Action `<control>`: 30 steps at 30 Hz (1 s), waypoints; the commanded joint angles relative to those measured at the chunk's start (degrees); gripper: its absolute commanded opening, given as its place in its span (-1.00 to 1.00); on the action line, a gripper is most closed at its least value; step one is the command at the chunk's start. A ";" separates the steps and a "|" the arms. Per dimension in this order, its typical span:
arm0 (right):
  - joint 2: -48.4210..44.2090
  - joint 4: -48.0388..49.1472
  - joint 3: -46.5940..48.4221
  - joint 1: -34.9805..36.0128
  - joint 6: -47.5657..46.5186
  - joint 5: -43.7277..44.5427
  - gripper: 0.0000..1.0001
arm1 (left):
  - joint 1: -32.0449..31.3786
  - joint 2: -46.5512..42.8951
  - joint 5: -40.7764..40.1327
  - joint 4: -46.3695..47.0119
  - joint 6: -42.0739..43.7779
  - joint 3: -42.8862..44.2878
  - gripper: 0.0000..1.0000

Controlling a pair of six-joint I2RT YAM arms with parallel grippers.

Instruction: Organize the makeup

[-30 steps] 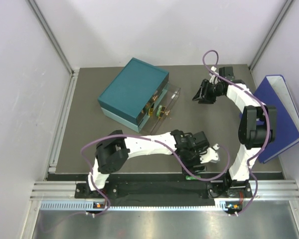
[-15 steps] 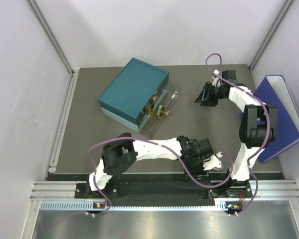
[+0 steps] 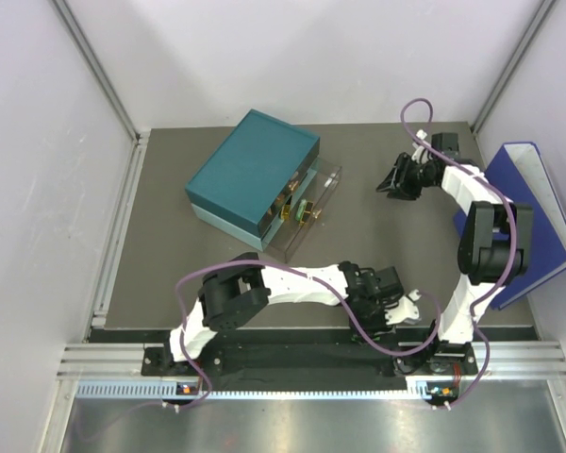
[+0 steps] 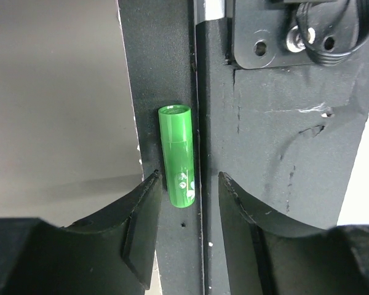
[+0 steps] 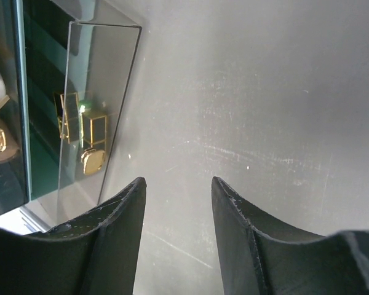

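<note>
Green tube (image 4: 177, 155): lies flat on the black base rail (image 4: 160, 74) at the near edge, off the grey worktop (image 3: 377, 245) and well apart from the other makeup. It points lengthwise away from the wrist camera.

Change over the last second: the left gripper (image 4: 189, 184) has swung in over the rail and come down, and its jaws have narrowed from wide to roughly half. They now bracket the tube's near end. One finger sits just beside it, and a clear gap shows on the other side. We see no clamp yet, so nothing is held. We judge this the closing stage of a pick on a stray piece, so the tube still has to be lifted and carried back to the storage.

The right gripper (image 3: 396, 179) has drifted a little away from the drawer. It hangs over bare worktop, jaws half apart and empty.

Containers: the teal drawer box (image 3: 255, 175) sits at the back left, with its clear drawer (image 3: 323, 189) pulled out toward the right arm. Inside the drawer are a few gold-trimmed pieces (image 5: 89, 132) with a spot of green among them, and the count is unclear through the plastic. Much of the drawer floor looks free, so there is room for the tube. A blue binder (image 3: 528, 217) stands at the far right.
</note>
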 commanded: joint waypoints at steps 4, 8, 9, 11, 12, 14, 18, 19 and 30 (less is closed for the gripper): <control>-4.15 3.11 -1.85 -0.51 0.31 -0.93 -0.06 | -0.65 1.18 0.06 2.39 -0.45 -0.95 -0.04; -4.76 3.38 -2.47 -0.51 0.49 -1.02 -0.05 | -0.65 2.15 -2.58 3.53 -1.06 -0.87 -0.08; -4.85 3.38 -2.56 -0.51 0.57 -1.02 -0.05 | -0.65 2.41 -3.19 3.71 -0.98 -0.61 -0.09; -5.20 3.38 -2.73 -0.51 0.66 -1.02 -0.05 | -0.65 4.25 -5.38 2.22 -1.59 1.06 -0.17; -5.29 3.47 -2.82 -0.51 0.58 -1.02 -0.04 | -0.65 4.87 -6.01 1.43 -2.02 1.67 -0.18; -5.56 3.56 -3.00 -0.51 0.75 -1.11 -0.05 | -0.65 6.80 -7.58 1.08 -3.17 2.82 -0.19; -5.91 3.64 -3.26 -0.51 0.84 -1.46 -0.04 | -0.65 7.95 -10.74 2.03 -5.45 2.82 -0.15; -6.17 3.64 -3.26 -0.51 0.75 -1.46 -0.04 | -0.65 7.52 -11.54 2.47 -5.46 2.04 -0.14; -7.58 4.35 -4.58 -0.51 1.01 -2.08 -0.02 | -0.65 8.22 -25.60 0.54 -6.77 0.98 -0.14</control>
